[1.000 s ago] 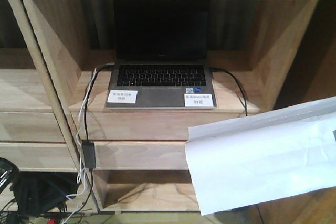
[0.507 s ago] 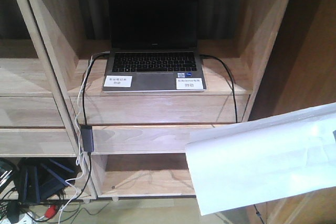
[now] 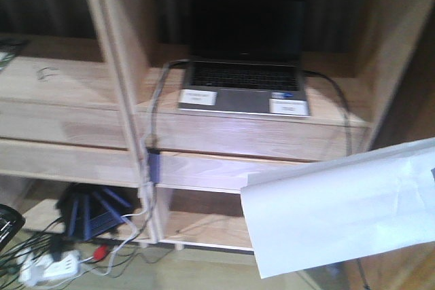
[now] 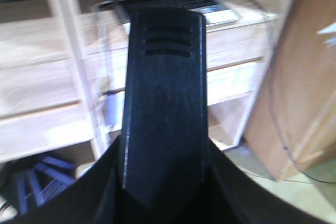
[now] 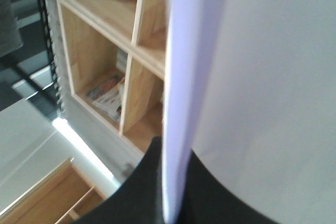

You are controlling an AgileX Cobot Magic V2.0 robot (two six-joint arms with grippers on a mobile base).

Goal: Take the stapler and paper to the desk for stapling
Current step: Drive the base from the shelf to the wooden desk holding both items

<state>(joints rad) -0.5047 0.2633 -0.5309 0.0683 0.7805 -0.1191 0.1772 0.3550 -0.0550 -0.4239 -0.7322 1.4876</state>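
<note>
- The paper (image 3: 340, 208) hangs in the air, clear of any surface, in front of the lower right corner of the shelf unit (image 3: 122, 86). It spreads leftward from the picture's right edge and tilts up to the right, with a crease just below its upper edge.
- In the right wrist view the paper (image 5: 252, 77) stands edge-on. The right gripper (image 5: 173, 192) is clamped on its lower edge, with a dark finger (image 5: 147, 182) on each side.
- The stapler (image 4: 164, 103) shows as a black bar with three slots near its far end. The left gripper (image 4: 164, 187) is closed around it, its dark fingers (image 4: 107, 192) flanking the body.
- The stapler's far end points forward and slightly down toward the shelf unit, just under the laptop (image 3: 241, 79). This view is blurred.
- The laptop sits open on a middle shelf, near the front edge. Two white labels (image 3: 197, 96) lie on its palm rest.
- Cables (image 3: 155, 100) drop from the laptop's left side down the upright to a power strip (image 3: 47, 266) on the floor.
- A brown panel (image 4: 299, 77) stands to the right of the shelf unit.
</note>
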